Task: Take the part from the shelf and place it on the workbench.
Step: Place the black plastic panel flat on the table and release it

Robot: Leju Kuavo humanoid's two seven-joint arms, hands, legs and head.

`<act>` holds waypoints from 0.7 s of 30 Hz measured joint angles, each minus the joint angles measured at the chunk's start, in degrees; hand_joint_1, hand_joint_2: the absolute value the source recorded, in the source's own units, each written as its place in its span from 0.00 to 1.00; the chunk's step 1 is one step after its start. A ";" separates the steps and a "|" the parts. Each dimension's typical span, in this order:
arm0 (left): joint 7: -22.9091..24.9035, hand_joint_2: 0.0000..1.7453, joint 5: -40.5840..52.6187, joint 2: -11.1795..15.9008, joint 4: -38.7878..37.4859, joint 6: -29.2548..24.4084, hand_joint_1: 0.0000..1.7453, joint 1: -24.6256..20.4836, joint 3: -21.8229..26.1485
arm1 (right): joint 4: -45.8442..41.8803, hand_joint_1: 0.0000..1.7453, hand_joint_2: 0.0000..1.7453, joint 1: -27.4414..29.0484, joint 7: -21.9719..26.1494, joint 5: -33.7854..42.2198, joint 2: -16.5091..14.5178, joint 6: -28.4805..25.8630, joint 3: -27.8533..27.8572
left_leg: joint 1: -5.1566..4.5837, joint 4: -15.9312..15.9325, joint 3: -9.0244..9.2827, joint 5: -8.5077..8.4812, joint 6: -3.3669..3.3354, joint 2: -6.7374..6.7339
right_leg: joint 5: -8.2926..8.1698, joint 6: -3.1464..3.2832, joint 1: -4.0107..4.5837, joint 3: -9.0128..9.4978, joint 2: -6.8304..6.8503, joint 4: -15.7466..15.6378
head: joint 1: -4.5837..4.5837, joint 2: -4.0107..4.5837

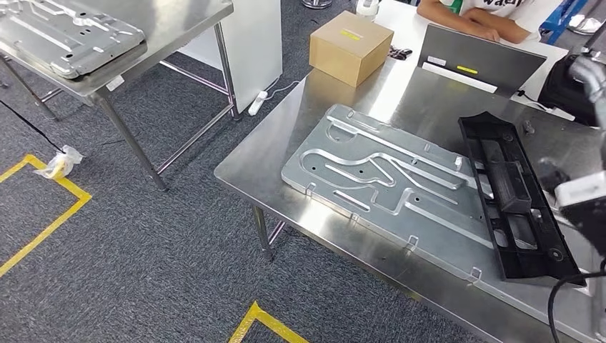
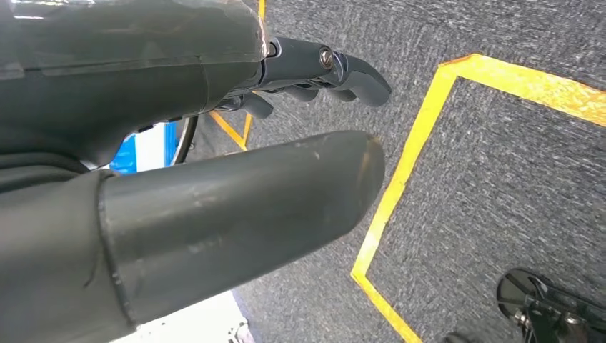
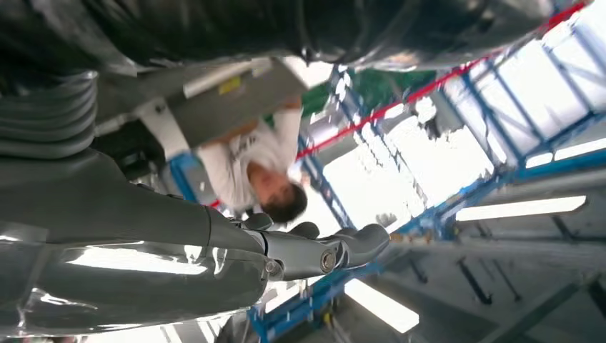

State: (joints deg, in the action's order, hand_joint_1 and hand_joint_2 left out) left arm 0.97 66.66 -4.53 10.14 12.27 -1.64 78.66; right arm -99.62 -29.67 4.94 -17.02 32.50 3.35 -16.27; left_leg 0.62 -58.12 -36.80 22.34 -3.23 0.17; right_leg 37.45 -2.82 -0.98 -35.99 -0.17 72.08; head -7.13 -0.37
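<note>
The black plastic part (image 1: 516,196) lies flat on the steel workbench (image 1: 286,153), its long side running front to back at the right. It overlaps a large silver stamped plate (image 1: 379,175). My right arm (image 1: 580,196) comes in at the right edge, just beside the part. In the right wrist view my right hand (image 3: 314,254) has its fingers stretched out with nothing in them, and the ceiling is behind it. My left hand (image 2: 314,71) hangs over the carpet and holds nothing, fingers slightly bent and apart from the thumb.
A cardboard box (image 1: 350,46) and a laptop (image 1: 479,57) stand at the bench's far side, where a person (image 1: 486,18) sits. A black bag (image 1: 564,89) is at the far right. A second steel table (image 1: 164,43) carries another plate at the back left. Yellow tape (image 1: 43,214) marks the carpet.
</note>
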 joint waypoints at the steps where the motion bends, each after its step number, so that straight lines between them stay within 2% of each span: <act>1: -0.03 0.00 0.01 -0.07 0.00 -0.01 0.00 0.03 0.09 | -0.95 0.00 0.00 2.14 0.50 0.47 0.01 0.09 0.49 | 0.02 -0.09 -0.09 -0.04 0.04 0.00 | -0.41 -0.16 -0.16 -0.22 0.02 0.74 | 0.00 0.00; 2: -0.06 0.00 0.03 -0.15 0.00 -0.01 0.00 0.06 0.16 | -1.89 0.00 0.00 4.11 0.99 0.75 0.01 0.15 0.98 | 0.05 -0.23 -0.22 -0.08 0.11 0.00 | -1.82 -0.28 -0.36 0.62 0.05 -0.66 | 0.01 0.00; 4: -0.09 0.00 0.11 -0.28 0.00 -0.05 0.00 0.11 0.23 | -3.57 0.00 0.00 7.28 1.85 0.91 0.03 0.07 2.01 | 0.09 -0.70 -0.60 -0.24 0.47 0.02 | -5.21 -0.37 -0.70 4.48 0.22 -7.87 | 0.00 0.00; 6: -0.04 0.00 0.17 -0.39 0.00 -0.13 0.00 0.12 0.27 | -4.96 0.00 0.00 10.08 2.48 0.83 0.12 -0.18 2.99 | 0.06 -1.04 -0.85 -0.55 1.16 0.11 | -7.20 0.08 -0.49 6.90 0.21 -12.76 | -0.02 0.00; 8: 0.03 0.00 0.18 -0.47 0.00 -0.19 0.00 0.16 0.33 | -6.13 0.00 0.00 13.15 3.13 0.66 0.27 -0.38 3.88 | 0.04 -0.98 -0.94 -1.09 2.06 0.20 | -7.77 0.99 0.00 6.72 0.06 -13.20 | -0.04 0.00; 10: 0.07 0.00 0.18 -0.52 0.00 -0.25 0.00 0.25 0.53 | -7.15 0.00 0.00 16.18 4.07 0.20 0.31 -0.42 4.62 | 0.17 -1.28 -1.39 -0.80 2.91 0.22 | -8.34 2.09 -0.12 6.15 0.17 -13.53 | -0.05 0.00; 11: 0.09 0.00 0.18 -0.54 0.00 -0.28 0.00 0.29 0.68 | -7.62 0.00 0.00 17.65 4.55 -0.18 0.25 -0.43 4.90 | 0.24 -2.37 -1.89 0.64 3.21 0.20 | -8.85 2.66 -0.22 5.73 0.26 -13.67 | -0.04 0.00; 12: 0.11 0.00 0.18 -0.54 0.00 -0.32 0.00 0.31 0.86 | -8.08 0.00 0.00 19.12 4.98 -0.67 0.14 -0.46 5.09 | 0.33 -4.53 -2.66 2.99 3.39 0.18 | -9.40 3.14 -0.30 5.20 0.36 -13.76 | -0.04 0.00; 14: 0.15 0.00 0.18 -0.54 0.00 -0.41 0.00 0.31 1.13 | -8.87 0.00 0.00 22.02 5.41 -2.07 -0.32 -0.84 5.19 | 0.41 -11.57 -4.58 8.59 3.63 0.15 | -10.35 3.62 -0.10 3.85 0.46 -13.62 | -0.04 0.00; 15: 0.17 0.00 0.18 -0.54 0.00 -0.46 0.00 0.30 1.21 | -9.14 0.00 0.00 23.40 5.46 -2.84 -0.68 -1.16 5.08 | 0.42 -14.85 -5.12 10.25 3.72 0.15 | -10.84 3.65 0.02 3.09 0.48 -13.51 | -0.04 0.00; 16: 0.19 0.00 0.18 -0.54 0.00 -0.52 0.00 0.29 1.26 | -9.37 0.00 0.00 24.67 5.47 -3.60 -1.09 -1.53 4.90 | 0.42 -16.69 -4.86 10.69 3.74 0.15 | -11.34 3.64 0.12 2.28 0.49 -13.37 | -0.05 0.00; 17: 0.20 0.00 0.18 -0.54 0.00 -0.56 0.00 0.27 1.30 | -9.56 0.00 0.00 25.69 5.47 -4.19 -1.49 -1.84 4.68 | 0.42 -16.50 -3.58 10.03 3.66 0.15 | -11.82 3.58 0.21 1.51 0.48 -13.21 | -0.05 0.00; 18: 0.21 0.00 0.18 -0.54 0.00 -0.59 0.00 0.25 1.33 | -9.73 0.00 0.00 26.47 5.47 -4.59 -1.80 -2.06 4.47 | 0.39 -14.22 -1.23 8.79 3.47 0.15 | -12.26 3.47 0.27 0.80 0.45 -13.06 | -0.05 0.00; 20: 0.21 0.00 0.18 -0.50 0.02 -0.66 0.00 0.07 1.42 | -10.15 0.00 0.00 27.44 5.49 -4.97 -2.24 -2.36 4.19 | 0.16 -5.98 5.16 7.69 2.86 0.19 | -13.07 3.10 0.36 -0.20 0.40 -12.75 | -0.05 0.00; 21: 0.21 0.00 0.18 -0.49 0.04 -0.69 0.00 -0.03 1.45 | -10.35 0.00 0.00 27.73 5.51 -5.01 -2.39 -2.47 4.09 | -0.03 -2.74 7.39 7.69 2.56 0.21 | -13.43 2.79 0.39 -0.36 0.40 -12.71 | -0.03 0.00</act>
State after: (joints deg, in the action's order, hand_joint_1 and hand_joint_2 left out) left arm 1.18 66.84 -5.02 10.18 11.57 -1.67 80.11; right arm -109.97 -1.95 10.44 -22.04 30.11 0.88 -12.19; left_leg 0.60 -60.87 -29.41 30.04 -0.66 0.38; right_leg 24.02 -0.02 -0.59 -36.35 0.23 59.37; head -7.16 -0.37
